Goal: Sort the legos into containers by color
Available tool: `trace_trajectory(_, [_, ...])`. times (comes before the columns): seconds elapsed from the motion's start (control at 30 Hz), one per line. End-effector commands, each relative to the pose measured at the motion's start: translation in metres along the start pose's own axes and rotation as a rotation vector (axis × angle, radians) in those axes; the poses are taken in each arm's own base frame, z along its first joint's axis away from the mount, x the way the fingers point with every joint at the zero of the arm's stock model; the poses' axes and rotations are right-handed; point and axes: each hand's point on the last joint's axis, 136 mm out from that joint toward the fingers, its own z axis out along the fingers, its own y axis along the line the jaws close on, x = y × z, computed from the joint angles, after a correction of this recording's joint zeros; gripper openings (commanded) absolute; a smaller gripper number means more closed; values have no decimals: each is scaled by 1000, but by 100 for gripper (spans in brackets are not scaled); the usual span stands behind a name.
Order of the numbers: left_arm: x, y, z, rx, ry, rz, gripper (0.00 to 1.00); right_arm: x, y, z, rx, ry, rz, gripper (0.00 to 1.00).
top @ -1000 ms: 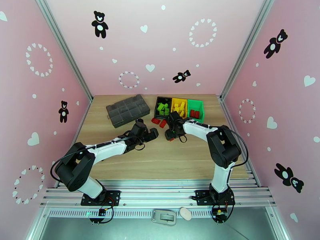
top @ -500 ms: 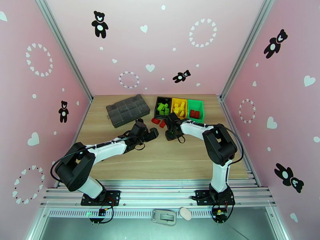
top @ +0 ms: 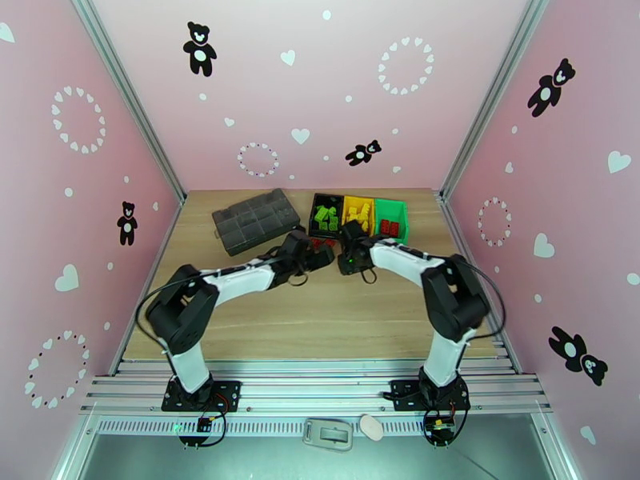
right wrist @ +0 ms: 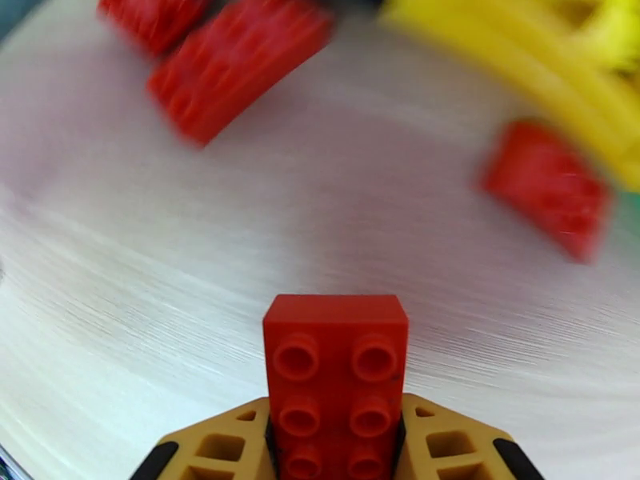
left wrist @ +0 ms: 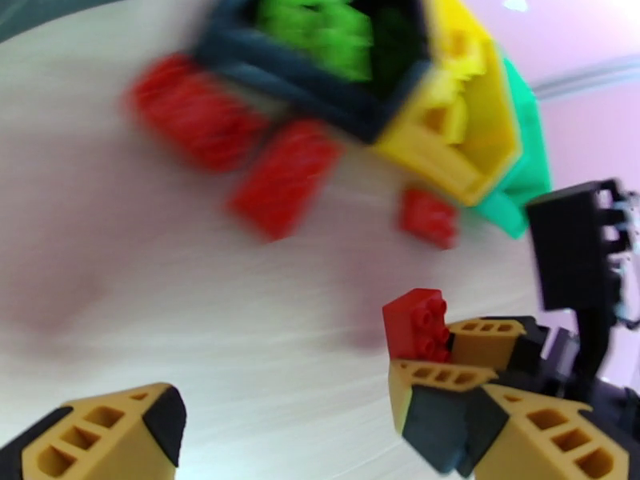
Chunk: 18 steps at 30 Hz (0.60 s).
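As the left arm [top: 240,275] has swung in toward the containers [top: 358,200], its left gripper [left wrist: 320,426] wide and empty, the right gripper [right wrist: 336,430] has pinched onto a red lego [right wrist: 336,362] just before them, likely bound for the green bin [top: 392,202] where reds lie. Blur smears the loose red legos [left wrist: 284,178] in both wrist views, and whether the held one has left the table [top: 320,322] is unclear.

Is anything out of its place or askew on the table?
Yes. Three red legos lie loose and askew on the table in front of the black bin and yellow bin, not yet sorted. The right gripper holds a fourth red brick.
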Motion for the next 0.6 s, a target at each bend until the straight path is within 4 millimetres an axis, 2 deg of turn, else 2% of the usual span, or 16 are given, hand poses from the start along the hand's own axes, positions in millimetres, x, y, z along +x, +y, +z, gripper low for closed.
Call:
trace_trajectory(0.0, [0,-35,15,85,45,20,98,-14,-42,-29,63,-55,112,22])
trace_trajectory(0.17, [-6,-81,43,206,87,34,97,-41,-95,-53,119,-131,235,22])
trace_trajectory(0.23, [-9,-93,53,241,97,33,97,-53,-112,-58,141,-158,270,22])
trace_trajectory(0.37, [-22,-106,62,261,79,28,96,-75,-140,-55,181,-175,311,23])
trace_trajectory(0.57, [-40,-108,53,246,31,40,96,-102,-167,-32,223,-152,329,26])
